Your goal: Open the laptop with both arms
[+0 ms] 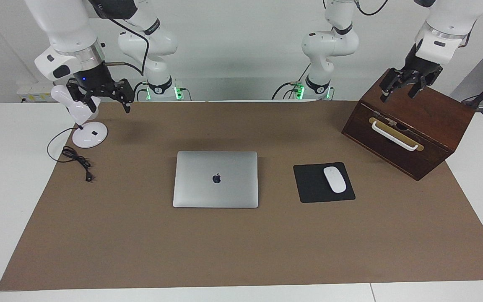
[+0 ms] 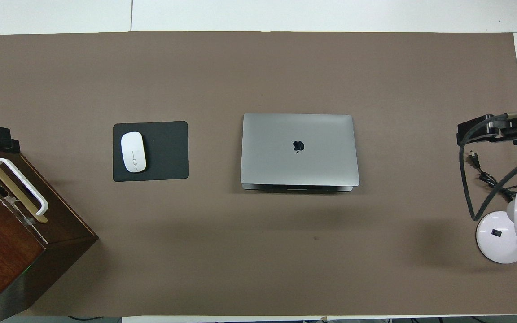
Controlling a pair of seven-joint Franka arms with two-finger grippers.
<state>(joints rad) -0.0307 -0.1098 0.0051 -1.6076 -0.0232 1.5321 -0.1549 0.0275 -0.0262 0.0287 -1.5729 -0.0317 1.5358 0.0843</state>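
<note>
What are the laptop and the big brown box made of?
The laptop looks like metal: smooth, matte silver-grey, with a soft sheen. The box looks like dark varnished wood: reddish-brown grain, slightly glossy. Its handle seems to be white plastic, though I can't be sure.

Two white arms [image 1: 149, 37] showing grey-black joint rings, black cables trailing, green lights glowing at bases; black linkage grippers [image 1: 101, 94].

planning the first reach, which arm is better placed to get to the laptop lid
The right arm. The closed laptop lies nearer that side; the right claw hangs by the lamp, the left claw over the wooden box.
</note>
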